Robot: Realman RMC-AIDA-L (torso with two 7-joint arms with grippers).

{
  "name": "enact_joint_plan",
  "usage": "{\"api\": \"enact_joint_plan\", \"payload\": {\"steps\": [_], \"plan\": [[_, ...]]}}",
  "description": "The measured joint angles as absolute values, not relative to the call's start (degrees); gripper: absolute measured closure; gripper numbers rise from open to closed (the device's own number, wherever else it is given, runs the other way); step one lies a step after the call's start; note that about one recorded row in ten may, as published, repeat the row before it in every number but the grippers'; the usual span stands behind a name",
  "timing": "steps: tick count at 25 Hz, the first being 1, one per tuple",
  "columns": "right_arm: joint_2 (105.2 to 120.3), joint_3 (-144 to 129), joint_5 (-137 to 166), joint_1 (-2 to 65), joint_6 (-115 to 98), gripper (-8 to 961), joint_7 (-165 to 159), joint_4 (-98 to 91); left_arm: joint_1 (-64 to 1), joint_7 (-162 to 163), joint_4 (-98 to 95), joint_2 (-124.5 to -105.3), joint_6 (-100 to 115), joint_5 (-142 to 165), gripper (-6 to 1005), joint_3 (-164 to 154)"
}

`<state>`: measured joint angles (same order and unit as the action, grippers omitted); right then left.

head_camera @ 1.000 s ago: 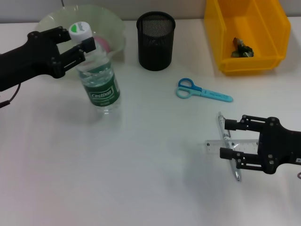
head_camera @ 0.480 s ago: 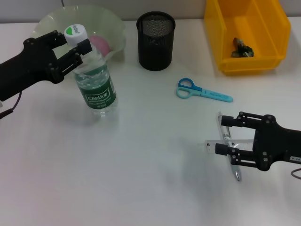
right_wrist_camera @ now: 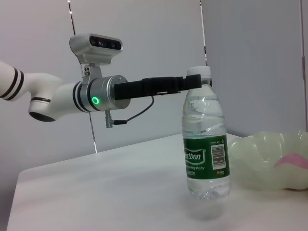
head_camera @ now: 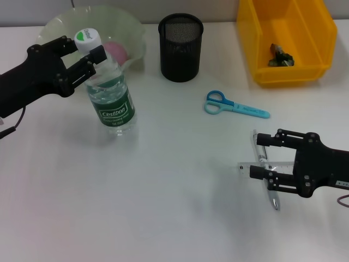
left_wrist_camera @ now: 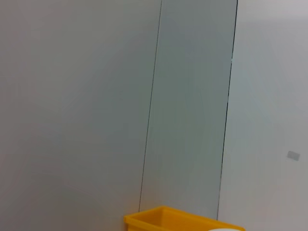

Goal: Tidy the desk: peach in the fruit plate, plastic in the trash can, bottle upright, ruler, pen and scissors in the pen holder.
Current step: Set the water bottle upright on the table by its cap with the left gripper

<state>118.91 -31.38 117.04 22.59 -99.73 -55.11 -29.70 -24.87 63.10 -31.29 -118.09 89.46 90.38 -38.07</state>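
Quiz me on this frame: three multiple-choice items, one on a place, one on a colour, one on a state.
1. Where is the plastic?
A. in the trash can
B. in the pen holder
C. beside the scissors

2. What colour are the scissors' handles?
A. red
B. light blue
C. black

3. How is the bottle?
A. lying flat
B. upright just above the desk, left gripper at its cap
C. inside the fruit plate

Key:
1 A: the plastic lies inside the trash can.
2 B: the scissors have light blue loops.
3 B: the bottle is held just above the desk with the left gripper around its cap; the right wrist view shows it upright too.
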Motion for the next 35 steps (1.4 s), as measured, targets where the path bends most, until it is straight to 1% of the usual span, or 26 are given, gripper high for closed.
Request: {"api": "enact_joint_plan", "payload": {"steps": [9,15,23,35], "plan": [[118.91,-31.38,117.05,22.43,-99.73,253,-55.10,-29.70,-24.28,62.59,-31.29,-118.17,88.63,90.67,567,-38.09],[118.91,-31.37,117.03,22.32,-99.75,253,-55.10,-29.70,-22.24,61.52,-31.70,-117.46,87.42,90.39,566,-37.42],[119.00,-31.37,116.98,22.32,-99.76,253,-55.11,-29.70,-21.03,58.77,-31.35,-117.16,83.22,90.34,566,-34.02],[119.00,-31.37,116.32,22.13,-100.12,253,-55.44,-29.71,-21.90,54.64,-30.16,-118.42,77.41,90.09,567,-29.79]]}}
